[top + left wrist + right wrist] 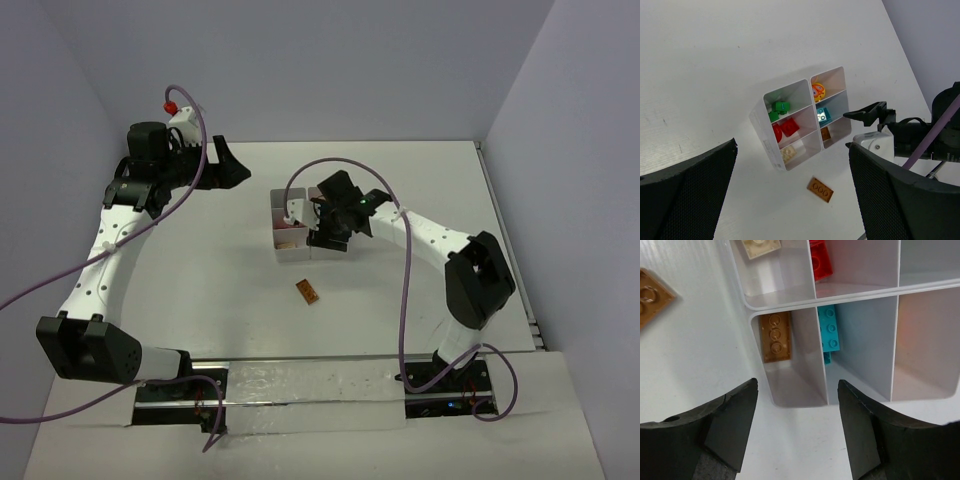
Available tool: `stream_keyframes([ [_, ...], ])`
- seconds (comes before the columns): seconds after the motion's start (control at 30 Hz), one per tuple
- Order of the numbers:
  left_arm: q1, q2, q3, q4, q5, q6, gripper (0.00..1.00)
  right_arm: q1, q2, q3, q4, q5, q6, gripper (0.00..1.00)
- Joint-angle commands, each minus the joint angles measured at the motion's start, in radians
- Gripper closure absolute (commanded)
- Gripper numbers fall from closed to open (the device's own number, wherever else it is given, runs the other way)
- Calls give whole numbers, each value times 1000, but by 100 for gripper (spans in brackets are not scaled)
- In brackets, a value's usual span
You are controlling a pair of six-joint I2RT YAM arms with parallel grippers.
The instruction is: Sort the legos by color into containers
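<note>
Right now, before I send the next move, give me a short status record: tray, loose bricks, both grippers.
tray: white, six compartments
sorted in separate compartments: green bricks, red bricks, cream brick, teal brick, stored brown brick
unsorted: loose brown brick, on the table outside the tray
right gripper: open, empty, at the tray's brown-brick corner
left gripper: open, empty, away from the tray

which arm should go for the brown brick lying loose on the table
Right. The right pincer hangs open over the tray's corner, close to the brown brick. The left pincer, also open, sits far off at the back left, beyond the tray.
</note>
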State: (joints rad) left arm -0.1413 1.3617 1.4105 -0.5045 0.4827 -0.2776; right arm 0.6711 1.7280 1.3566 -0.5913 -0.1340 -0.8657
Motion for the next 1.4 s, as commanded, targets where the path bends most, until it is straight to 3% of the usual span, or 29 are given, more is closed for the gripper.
stream_keyframes([
  [0.0,7,-17,21,43,-21,-19,1,8,-109,77,-5,-66,106,29],
  [0.2,15,-43,17,37,-185,-106,1,12,-182,108,-63,-195,574,32],
  [0.37,24,-75,-18,48,-312,-152,1,15,-195,-2,-43,-242,739,31],
  [0.57,65,-122,-56,54,-395,-202,1,90,-130,-94,2,-182,787,22],
  [0.6,77,-125,-56,52,-398,-213,1,107,-116,-93,4,-180,801,16],
  [0.63,93,-132,-54,48,-402,-222,1,132,-103,-93,14,-169,815,4],
  [0.67,101,-138,-47,43,-399,-221,1,153,-97,-99,33,-150,825,0],
  [0.8,114,-148,-38,24,-414,-205,1,222,-73,-122,78,-100,865,0],
  [0.93,123,-159,-53,24,-411,-206,1,268,23,-92,73,61,945,0],
  [1.23,129,-167,-57,27,-396,-210,1,266,136,-24,60,93,1000,1],
  [1.37,129,-170,-64,35,-385,-214,1,264,153,-22,62,75,1011,10],
])
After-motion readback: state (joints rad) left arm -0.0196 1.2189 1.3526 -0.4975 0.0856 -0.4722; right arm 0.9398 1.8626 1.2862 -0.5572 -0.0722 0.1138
